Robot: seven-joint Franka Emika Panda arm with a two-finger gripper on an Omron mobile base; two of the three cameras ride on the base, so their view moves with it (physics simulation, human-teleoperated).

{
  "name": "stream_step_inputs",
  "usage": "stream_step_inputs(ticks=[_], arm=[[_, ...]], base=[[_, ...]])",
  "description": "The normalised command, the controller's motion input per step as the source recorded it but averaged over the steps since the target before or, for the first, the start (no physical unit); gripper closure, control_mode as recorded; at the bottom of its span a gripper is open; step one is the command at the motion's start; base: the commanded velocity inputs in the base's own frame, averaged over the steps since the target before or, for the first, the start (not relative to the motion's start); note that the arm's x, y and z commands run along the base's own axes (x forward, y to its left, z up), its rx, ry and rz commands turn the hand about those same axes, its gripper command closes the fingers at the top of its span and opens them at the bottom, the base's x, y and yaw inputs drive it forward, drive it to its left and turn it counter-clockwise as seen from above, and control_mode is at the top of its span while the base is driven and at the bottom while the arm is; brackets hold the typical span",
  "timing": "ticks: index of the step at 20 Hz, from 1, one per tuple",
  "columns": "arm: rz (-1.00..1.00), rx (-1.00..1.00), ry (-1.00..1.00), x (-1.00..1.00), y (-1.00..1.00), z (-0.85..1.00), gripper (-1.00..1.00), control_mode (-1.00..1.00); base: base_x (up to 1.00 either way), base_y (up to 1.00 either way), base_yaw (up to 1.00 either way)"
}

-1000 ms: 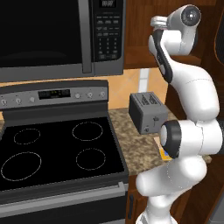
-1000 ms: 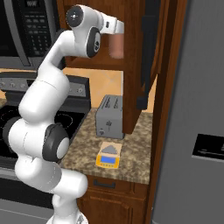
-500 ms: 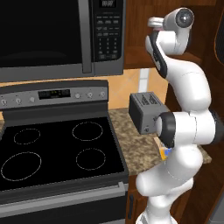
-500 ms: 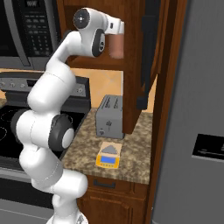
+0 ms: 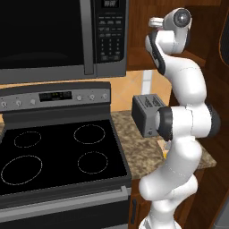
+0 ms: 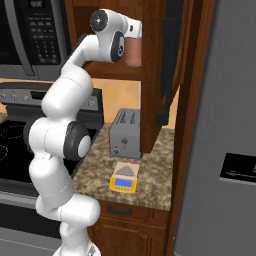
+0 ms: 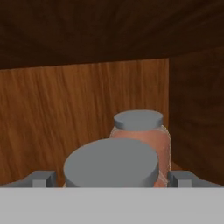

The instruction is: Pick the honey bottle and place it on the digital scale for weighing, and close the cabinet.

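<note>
Up close in the hand view is the dark grey cap of the honey bottle [image 7: 111, 162], its body almost hidden below the frame. My gripper [image 7: 111, 178] is open, with a fingertip [image 7: 41, 177] on either side of the cap and a gap to it on both sides. The paler pink look-alike jar [image 7: 144, 140] stands just behind and to the right. The cabinet [image 6: 100, 10] is open, its door [image 6: 170, 60] swung out edge-on. A reddish jar [image 6: 133, 51] stands inside, right by my hand [image 6: 131, 27]. The digital scale [image 6: 124, 177] lies on the counter in front of the toaster.
A grey toaster [image 6: 126, 132] stands on the granite counter [image 6: 150, 165] under the cabinet. The microwave [image 5: 53, 36] hangs over the black stove [image 5: 53, 152] to the left. A grey fridge [image 6: 220, 150] closes off the right side. The cabinet's back wall [image 7: 65, 113] is close behind the jars.
My hand has pushed a little further into the cabinet towards the jar. The jars, scale and door have not moved.
</note>
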Motion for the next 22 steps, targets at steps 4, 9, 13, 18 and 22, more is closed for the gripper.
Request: stream_step_inputs(ticks=[4, 9, 13, 18, 22], arm=[[0.0, 0.0, 0.07, 0.1, -0.1, 0.0, -1.0, -1.0], [0.0, 0.0, 0.06, 0.1, 0.0, -0.03, 1.0, -1.0], [0.0, 0.0, 0.05, 0.01, 0.0, 0.0, 1.0, -1.0], [0.0, 0.02, -0.14, -0.48, 0.0, 0.08, 1.0, -1.0], [0.0, 0.11, -0.34, -0.56, 0.0, 0.06, 1.0, -1.0]], base=[[0.0, 0.0, 0.0], [0.0, 0.0, 0.0], [0.0, 0.0, 0.0], [0.0, 0.0, 0.0], [0.0, 0.0, 0.0]])
